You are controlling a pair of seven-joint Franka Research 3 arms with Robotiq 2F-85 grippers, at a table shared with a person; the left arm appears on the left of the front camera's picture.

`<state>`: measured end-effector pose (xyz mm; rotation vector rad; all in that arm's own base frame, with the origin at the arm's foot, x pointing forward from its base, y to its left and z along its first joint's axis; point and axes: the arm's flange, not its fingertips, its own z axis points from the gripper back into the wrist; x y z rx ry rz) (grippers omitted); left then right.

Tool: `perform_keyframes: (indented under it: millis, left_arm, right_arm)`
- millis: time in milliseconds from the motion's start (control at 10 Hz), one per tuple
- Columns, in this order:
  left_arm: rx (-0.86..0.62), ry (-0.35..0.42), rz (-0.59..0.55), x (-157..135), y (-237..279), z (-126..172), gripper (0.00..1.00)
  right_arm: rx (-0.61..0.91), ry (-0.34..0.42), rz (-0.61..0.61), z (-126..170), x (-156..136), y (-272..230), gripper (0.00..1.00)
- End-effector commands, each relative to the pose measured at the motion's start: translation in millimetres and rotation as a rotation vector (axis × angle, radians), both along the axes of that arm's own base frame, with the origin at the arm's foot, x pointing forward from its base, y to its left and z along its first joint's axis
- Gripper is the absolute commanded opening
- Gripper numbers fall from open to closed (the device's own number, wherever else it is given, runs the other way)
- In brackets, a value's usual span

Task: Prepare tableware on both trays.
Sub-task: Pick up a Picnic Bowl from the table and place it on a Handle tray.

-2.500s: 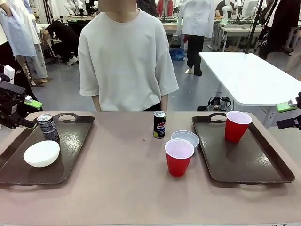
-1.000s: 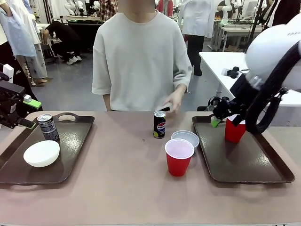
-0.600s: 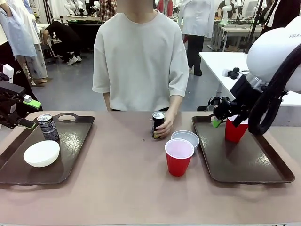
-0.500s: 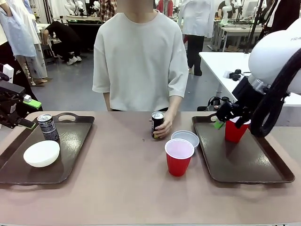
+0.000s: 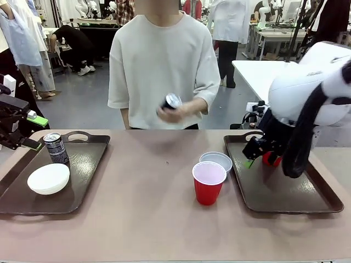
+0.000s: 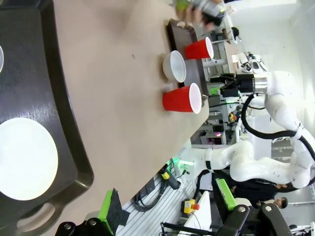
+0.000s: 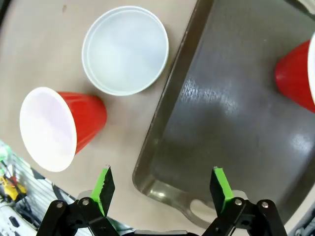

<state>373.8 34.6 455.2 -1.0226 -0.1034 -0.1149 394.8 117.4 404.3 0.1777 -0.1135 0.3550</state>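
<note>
The floor [image 5: 71, 112] was grey and smooth. A big white table [image 5: 253, 79] stood at the upper right of the frame. More tables [image 5: 277, 34] stood far back, top right. The near table [image 5: 148, 208] was light brown. The room was bright.

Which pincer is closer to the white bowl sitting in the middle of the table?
The right. The right pincer hangs open over the right tray at its edge, just beside the bowl; the left pincer is far off, at the left tray's outer edge.
</note>
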Motion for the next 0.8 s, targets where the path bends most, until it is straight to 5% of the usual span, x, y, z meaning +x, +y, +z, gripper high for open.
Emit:
perform_keyframes:
  millis: [0,700]
  left_arm:
    - [-0.017,-0.024,-0.009,-0.4,1.0,-0.4,1.00]
    - [-0.017,-0.024,-0.009,-0.4,1.0,-0.4,1.00]
  right_arm:
    - [-0.046,-0.013,-0.052,-9.7,24.9,14.3,1.00]
    - [-0.048,-0.012,-0.052,-17.7,19.6,14.8,1.00]
